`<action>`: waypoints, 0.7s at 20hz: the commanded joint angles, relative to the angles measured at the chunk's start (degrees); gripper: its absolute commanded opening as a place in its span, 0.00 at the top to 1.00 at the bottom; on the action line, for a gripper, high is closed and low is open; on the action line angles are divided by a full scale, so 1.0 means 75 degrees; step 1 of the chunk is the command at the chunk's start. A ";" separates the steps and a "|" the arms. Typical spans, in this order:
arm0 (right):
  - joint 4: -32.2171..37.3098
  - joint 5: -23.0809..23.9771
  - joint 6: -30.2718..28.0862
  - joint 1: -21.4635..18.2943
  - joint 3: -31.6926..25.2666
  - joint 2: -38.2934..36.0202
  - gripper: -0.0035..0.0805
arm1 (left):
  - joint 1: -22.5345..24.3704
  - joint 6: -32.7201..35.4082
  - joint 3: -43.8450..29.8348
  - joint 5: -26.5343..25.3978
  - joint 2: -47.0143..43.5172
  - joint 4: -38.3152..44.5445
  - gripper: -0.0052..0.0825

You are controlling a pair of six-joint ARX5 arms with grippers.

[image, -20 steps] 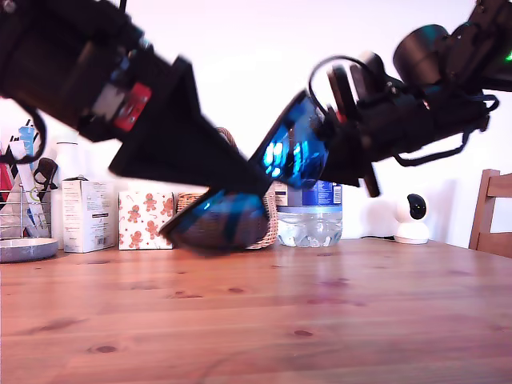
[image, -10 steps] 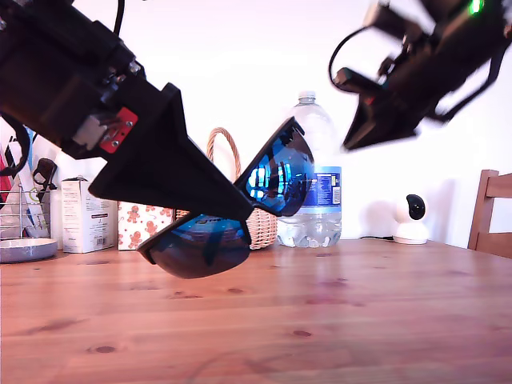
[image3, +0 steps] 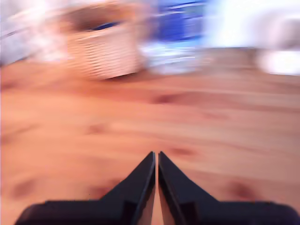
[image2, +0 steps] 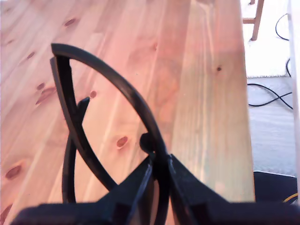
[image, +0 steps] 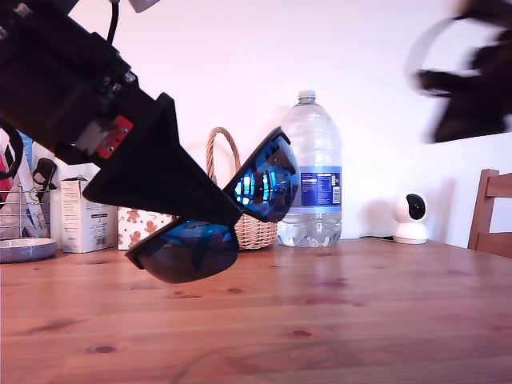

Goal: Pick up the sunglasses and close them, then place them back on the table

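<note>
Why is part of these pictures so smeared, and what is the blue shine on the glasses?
Exterior view: the arm at its upper right is motion-blurred; the sunglasses are sharp and mirror bright blue light. Second wrist view: everything past my second gripper is smeared, basket included. First wrist view: sharp, though the floor beyond the table is washed out.

Noted: the bench (image: 376,320) is knotty pine planking, reddish-brown, faint satin sheen. The sunglasses (image: 264,186): matt black plastic frame, glossy blue mirrored lenses (bright reflections). My first end effector (image: 230,211): smooth matt black plastic. The basket (image: 254,228) rough woven wicker; the bottle (image: 316,144) clear glossy plastic, paper label.
</note>
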 commanded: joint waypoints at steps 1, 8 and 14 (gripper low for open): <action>0.0085 -0.0204 0.0000 -0.0149 -0.0434 -0.0455 0.97 | 0.0020 -0.0204 0.0058 0.0009 -0.0058 0.0073 0.97; 0.0405 0.0548 0.0050 -0.0160 -0.2177 -0.2422 0.97 | 0.0297 -0.1090 0.1005 0.0140 0.0294 -0.1349 0.97; 0.0166 0.0839 0.0026 -0.0044 -0.2605 -0.3608 0.97 | 0.0632 -0.2713 0.2836 0.0431 0.1746 -0.3092 0.97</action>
